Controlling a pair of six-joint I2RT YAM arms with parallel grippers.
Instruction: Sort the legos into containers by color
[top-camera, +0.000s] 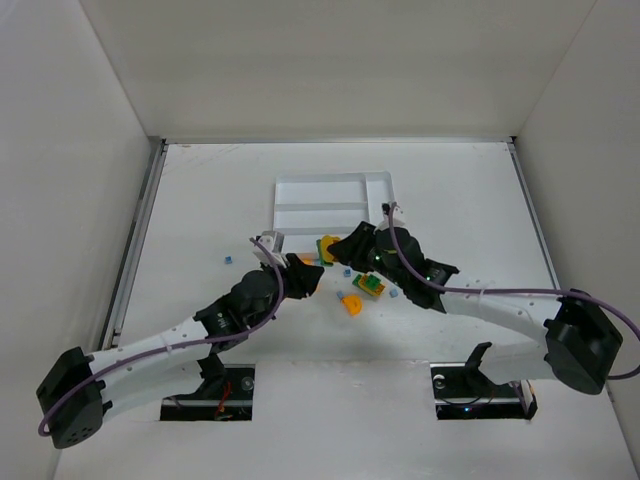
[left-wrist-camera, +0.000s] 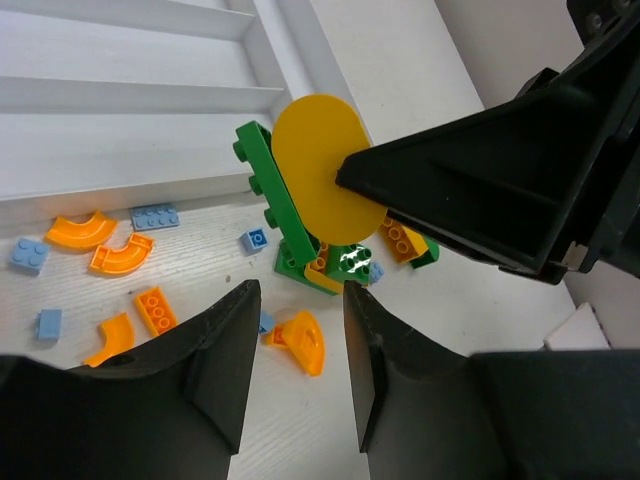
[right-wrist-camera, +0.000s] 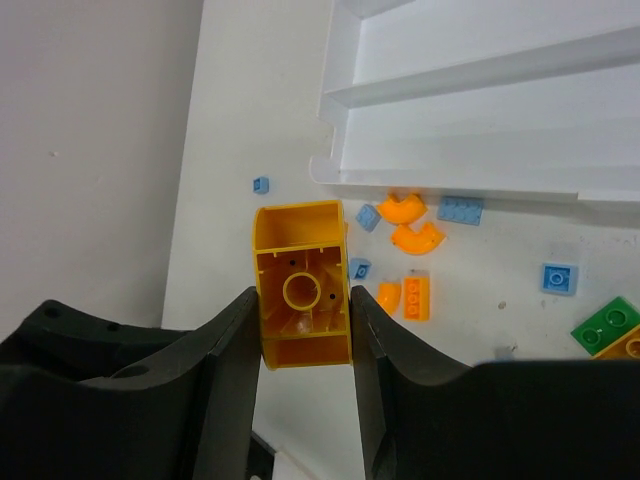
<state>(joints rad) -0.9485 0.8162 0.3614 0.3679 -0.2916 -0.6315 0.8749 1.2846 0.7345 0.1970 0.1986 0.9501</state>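
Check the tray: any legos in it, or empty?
Empty where visible: the tray slots show bare white in every view, and loose legos lie on the table outside its rim.

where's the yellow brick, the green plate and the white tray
yellow brick (right-wrist-camera: 300, 290), right wrist view, its hollow underside
green plate (left-wrist-camera: 270, 187), left wrist view, its long studded side
white tray (top-camera: 330, 190), top external view, its bare far slot

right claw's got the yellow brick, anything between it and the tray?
Nothing visible. The yellow brick in the right claw is just off a corner of the tray, whose slots in view are bare. Orange curves and blue bricks lie flat along its near wall.
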